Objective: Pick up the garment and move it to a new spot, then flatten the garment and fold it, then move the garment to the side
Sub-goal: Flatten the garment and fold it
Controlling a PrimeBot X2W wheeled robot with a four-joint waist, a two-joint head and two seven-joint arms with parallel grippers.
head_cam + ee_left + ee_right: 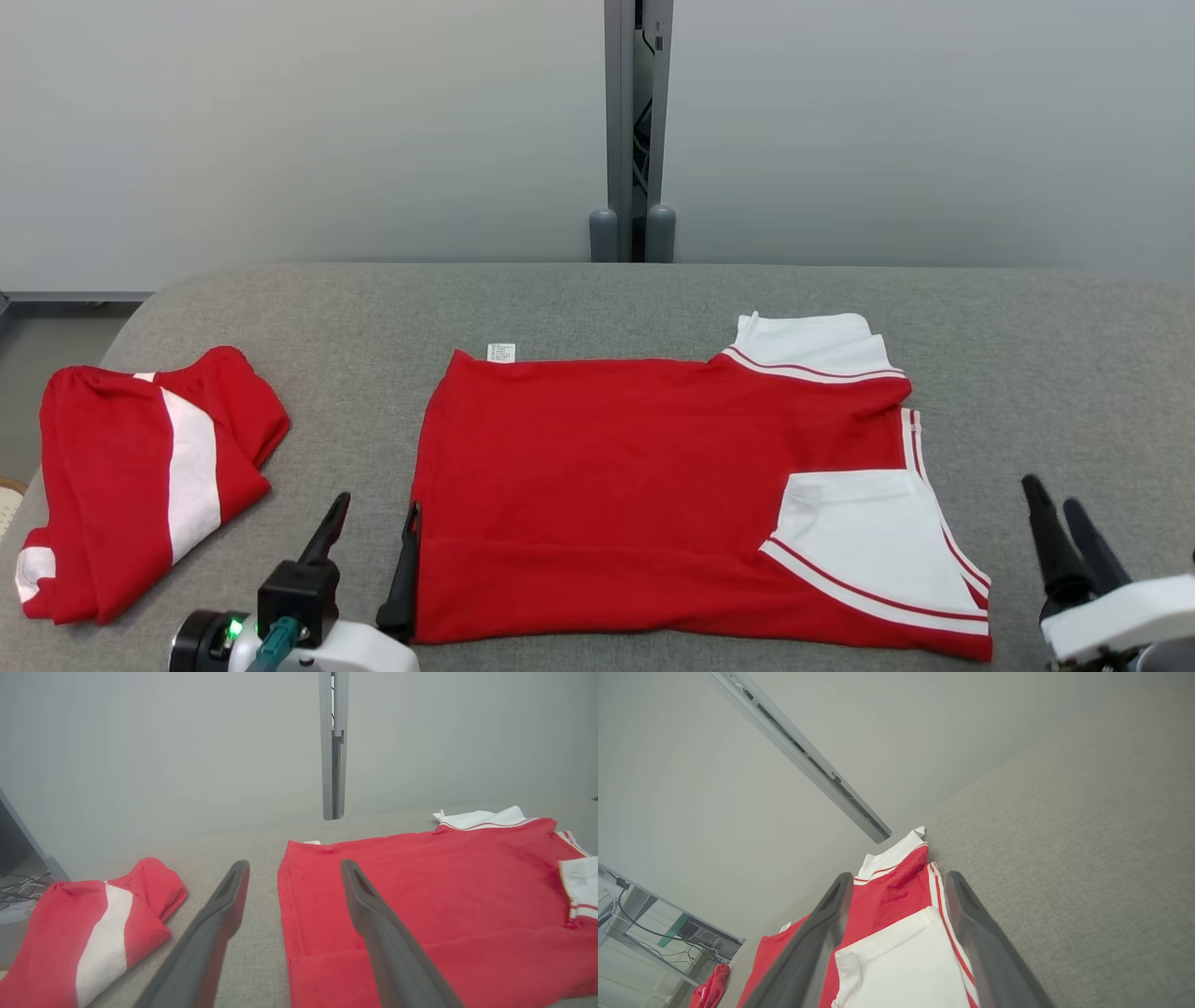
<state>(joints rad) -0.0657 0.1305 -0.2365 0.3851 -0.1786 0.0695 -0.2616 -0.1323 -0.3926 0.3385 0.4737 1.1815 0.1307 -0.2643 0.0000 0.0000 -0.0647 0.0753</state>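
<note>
A red garment (pixel 607 467) with white sleeves lies flat in the middle of the grey table (pixel 560 299), hem to the left. Its near white sleeve (pixel 868 532) is folded onto the red body, and a strip along the near edge is turned up. My left gripper (pixel 379 504) stands open at the garment's near left corner; in the left wrist view the left gripper (pixel 295 864) has one finger over the garment (pixel 444 882) and the other over bare table. My right gripper (pixel 1050 493) is open, just off the garment's right edge. Between the right gripper's (pixel 899 875) fingers the garment (pixel 889 891) lies farther off.
A second red and white garment (pixel 140 476), (pixel 93 924) lies folded at the table's left edge. Behind the table stands a grey wall with a vertical post (pixel 635 131). Bare cloth surface stretches to the right of the garment (pixel 1074 373).
</note>
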